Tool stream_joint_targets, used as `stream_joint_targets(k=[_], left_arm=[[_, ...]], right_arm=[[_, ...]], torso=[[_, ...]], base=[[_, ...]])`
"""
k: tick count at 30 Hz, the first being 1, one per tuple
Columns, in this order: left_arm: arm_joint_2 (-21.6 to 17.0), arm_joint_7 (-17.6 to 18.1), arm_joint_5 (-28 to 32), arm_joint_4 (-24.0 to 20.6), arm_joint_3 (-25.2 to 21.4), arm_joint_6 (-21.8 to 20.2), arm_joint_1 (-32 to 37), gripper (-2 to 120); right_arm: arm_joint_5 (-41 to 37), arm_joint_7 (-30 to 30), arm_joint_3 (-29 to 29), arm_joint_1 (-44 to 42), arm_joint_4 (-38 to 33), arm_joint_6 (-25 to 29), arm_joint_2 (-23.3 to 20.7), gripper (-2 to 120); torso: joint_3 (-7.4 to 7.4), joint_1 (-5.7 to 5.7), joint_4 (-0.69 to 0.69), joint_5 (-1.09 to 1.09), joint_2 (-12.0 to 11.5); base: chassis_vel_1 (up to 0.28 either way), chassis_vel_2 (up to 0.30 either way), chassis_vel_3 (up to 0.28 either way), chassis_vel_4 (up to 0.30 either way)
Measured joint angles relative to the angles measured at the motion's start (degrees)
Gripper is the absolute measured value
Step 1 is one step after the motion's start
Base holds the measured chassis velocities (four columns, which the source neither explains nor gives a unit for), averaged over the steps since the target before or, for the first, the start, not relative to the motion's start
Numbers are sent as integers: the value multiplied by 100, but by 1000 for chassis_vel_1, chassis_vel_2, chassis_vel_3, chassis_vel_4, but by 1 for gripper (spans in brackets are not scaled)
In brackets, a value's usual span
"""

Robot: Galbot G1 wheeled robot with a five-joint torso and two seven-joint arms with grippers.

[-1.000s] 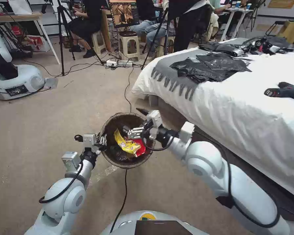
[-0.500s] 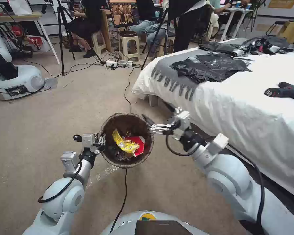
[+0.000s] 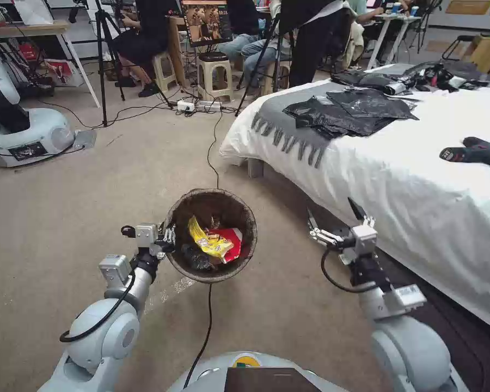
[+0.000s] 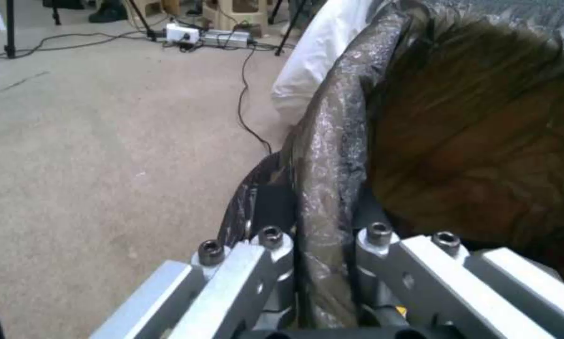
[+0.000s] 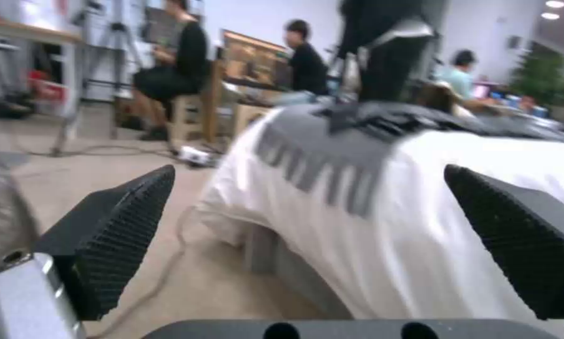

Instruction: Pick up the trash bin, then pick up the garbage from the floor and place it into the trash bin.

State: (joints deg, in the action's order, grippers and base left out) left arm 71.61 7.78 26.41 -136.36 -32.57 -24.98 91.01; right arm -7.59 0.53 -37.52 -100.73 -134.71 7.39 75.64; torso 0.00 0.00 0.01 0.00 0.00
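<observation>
The left gripper (image 3: 169,238) was clamped on the left rim of the trash bin (image 3: 211,234), held clear above the floor (image 3: 65,218). A yellow wrapper (image 3: 208,241) and red packet (image 3: 231,242) lay inside. The right gripper (image 3: 336,220) hung empty to the right, near the bed (image 3: 408,174), fingers spread wide. Risk: the one-sided grip on the slick liner could slip, tipping the bin and spilling its contents.

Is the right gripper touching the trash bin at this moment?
Apart. In the head view the right gripper hangs open beside the bed, with bare floor between it and the trash bin.
</observation>
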Motion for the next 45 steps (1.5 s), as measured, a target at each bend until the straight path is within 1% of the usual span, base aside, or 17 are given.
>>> stream_joint_targets(k=[1, 2, 3, 6, 9, 12, 19, 27, 45], left_arm=[[0, -2, -2, -1, -2, 1, 8, 7], [0, -2, -2, -1, -2, 1, 8, 7], [2, -2, -7, 0, -2, 4, 12, 7], [6, -2, -10, 0, 1, 15, 13, 7], [1, -3, -8, 1, 1, 21, 12, 7], [-6, -3, -3, 3, -8, 19, 11, 7], [7, -55, 12, 4, -23, -31, 1, 7], [13, -70, 21, 22, -33, -38, -22, 7], [12, -85, 32, 48, -40, -32, -34, 7]], right_arm=[[55, -17, -61, -95, 12, 62, 159, 100], [55, -17, -61, -95, 12, 62, 159, 100], [134, -37, -132, -197, 35, 163, 349, 100], [295, -57, -203, -334, 110, 348, 659, 100], [315, -86, -172, -355, 117, 373, 740, 100], [317, -115, -140, -325, 117, 372, 732, 100], [271, -272, -71, -182, 65, 187, 511, 100], [212, -344, -82, -138, 62, 78, 394, 100], [142, -415, -87, -117, 54, -47, 341, 100]], torso=[[0, 0, 0, 0, 0], [0, 0, 0, 0, 0], [0, 0, -2, 0, 0], [0, 0, -1, 0, 0], [0, 0, -1, -1, 0], [0, 0, -1, -1, 0], [0, 0, -1, 0, 0], [0, 0, -2, 0, 0], [1, 0, -1, 0, 0]], base=[[0, 0, 0, 0], [0, 0, 0, 0], [0, 0, 0, 0], [0, 0, 0, 0], [0, 0, 0, 0], [0, 0, 0, 0], [0, 0, 0, 0], [5, 4, 6, 7], [72, 66, 66, 66]])
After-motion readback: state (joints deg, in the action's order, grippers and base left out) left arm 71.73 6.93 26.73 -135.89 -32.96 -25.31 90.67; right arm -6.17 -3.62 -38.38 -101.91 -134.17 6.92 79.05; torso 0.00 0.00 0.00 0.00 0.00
